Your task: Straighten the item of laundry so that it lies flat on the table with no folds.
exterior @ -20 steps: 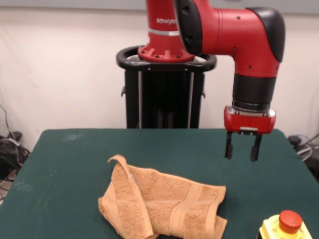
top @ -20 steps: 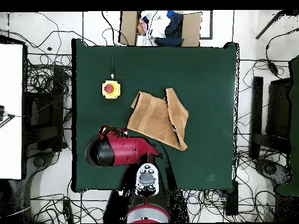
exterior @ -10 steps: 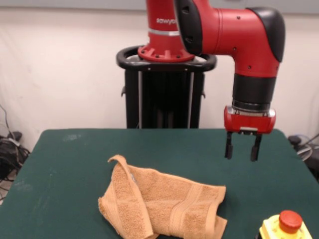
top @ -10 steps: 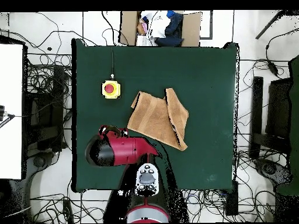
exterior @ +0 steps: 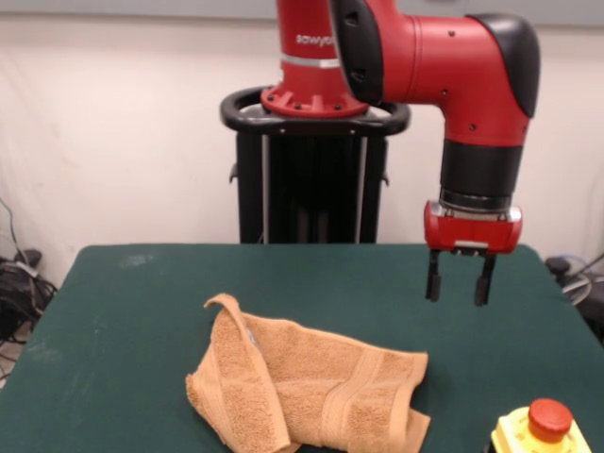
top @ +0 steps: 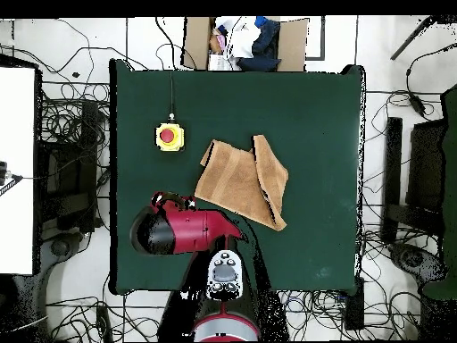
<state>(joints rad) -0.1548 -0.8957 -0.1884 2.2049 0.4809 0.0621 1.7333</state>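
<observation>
Overhead, the pincer (exterior: 459,280) hangs with its two fingers parted, gripping nothing, above the desk (exterior: 132,311), well apart from the towel (exterior: 307,387). That towel lies around the middle of the desk, one side folded over. Nothing seems started; next it likely needs to reach the folded flap.

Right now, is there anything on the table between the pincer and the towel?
No. In the front view the open pincer hangs above bare green table, off to the side of the folded towel. The yellow button box sits nearer the camera, not between them.
</observation>
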